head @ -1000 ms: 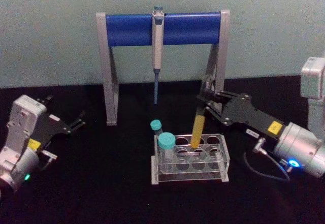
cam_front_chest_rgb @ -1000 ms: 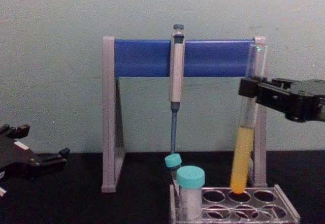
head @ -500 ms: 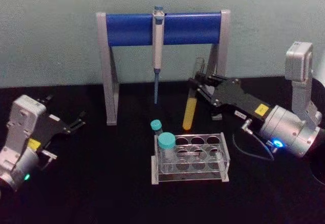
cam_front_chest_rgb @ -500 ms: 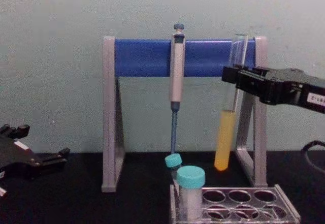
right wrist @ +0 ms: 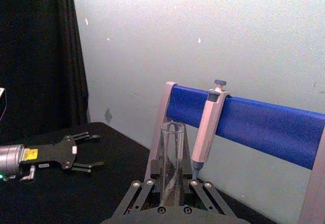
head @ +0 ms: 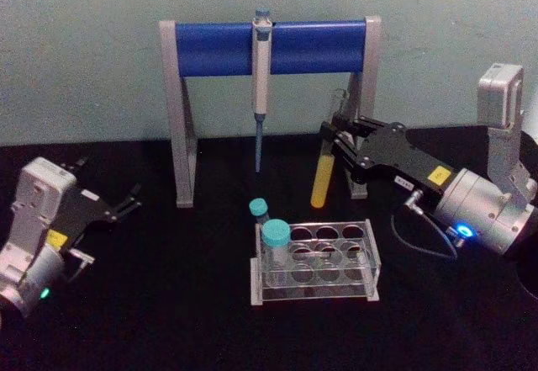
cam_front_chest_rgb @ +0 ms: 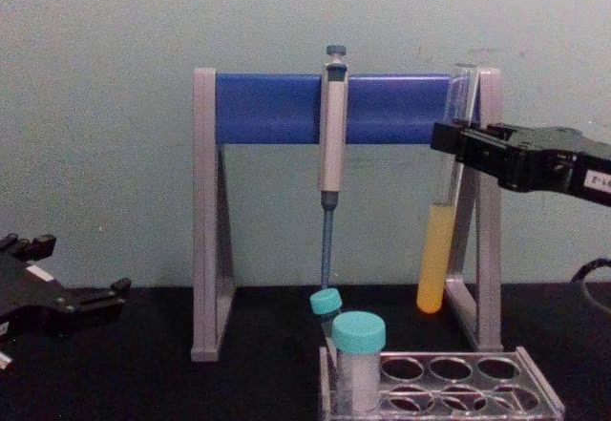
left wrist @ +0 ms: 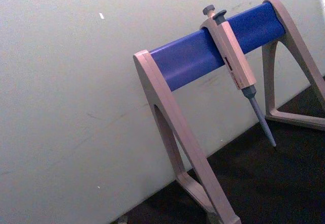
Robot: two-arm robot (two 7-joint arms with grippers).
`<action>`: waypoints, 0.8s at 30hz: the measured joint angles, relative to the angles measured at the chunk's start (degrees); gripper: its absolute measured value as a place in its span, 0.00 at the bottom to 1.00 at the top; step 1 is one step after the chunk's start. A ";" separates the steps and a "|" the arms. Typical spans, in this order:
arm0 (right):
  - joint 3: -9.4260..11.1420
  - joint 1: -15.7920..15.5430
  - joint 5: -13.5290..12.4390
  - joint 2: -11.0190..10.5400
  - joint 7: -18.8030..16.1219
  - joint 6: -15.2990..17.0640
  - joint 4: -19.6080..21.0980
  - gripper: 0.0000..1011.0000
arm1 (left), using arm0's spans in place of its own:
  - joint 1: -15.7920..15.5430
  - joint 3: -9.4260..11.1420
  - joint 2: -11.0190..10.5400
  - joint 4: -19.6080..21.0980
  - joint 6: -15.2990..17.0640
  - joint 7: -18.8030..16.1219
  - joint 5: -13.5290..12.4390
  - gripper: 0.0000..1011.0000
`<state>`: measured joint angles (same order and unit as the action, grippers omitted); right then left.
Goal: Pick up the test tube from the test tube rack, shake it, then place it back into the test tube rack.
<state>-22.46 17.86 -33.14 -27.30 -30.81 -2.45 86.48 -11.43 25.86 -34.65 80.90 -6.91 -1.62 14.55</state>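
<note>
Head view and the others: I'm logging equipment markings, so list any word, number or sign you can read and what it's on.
No text can be read anywhere.
On the right end effector, which grips the tube, a yellow sticker: blurred.
On the left end effector, a second sticker: blurred.
On the right end effector in the chest view, a white label: dark characters, too small.
On the pipette, fine print: blurred.

light dim, even | wall [head: 84,51] palely lit | table [head: 168,320] dark | shadows soft
</note>
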 joint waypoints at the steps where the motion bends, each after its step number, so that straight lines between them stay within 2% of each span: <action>1: 0.03 0.00 -0.03 -0.02 -0.08 0.00 0.00 0.23 | 0.00 0.00 0.00 0.00 0.00 0.00 0.00 0.99; 13: 0.60 -0.37 -0.08 -0.37 0.24 -0.05 0.18 0.23 | 0.00 0.00 0.00 0.00 0.00 0.00 0.00 0.99; 20: 2.48 -2.70 0.04 -2.05 1.83 0.01 2.51 0.23 | 0.00 0.00 0.00 0.00 0.00 0.00 0.00 0.99; 24: 3.60 -5.77 0.02 -3.85 2.47 0.59 5.88 0.23 | 0.00 0.00 0.00 0.00 0.00 0.00 0.00 0.99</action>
<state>-18.85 12.09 -33.13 -31.14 -28.34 -1.86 92.36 -11.43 25.86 -34.64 80.90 -6.91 -1.62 14.55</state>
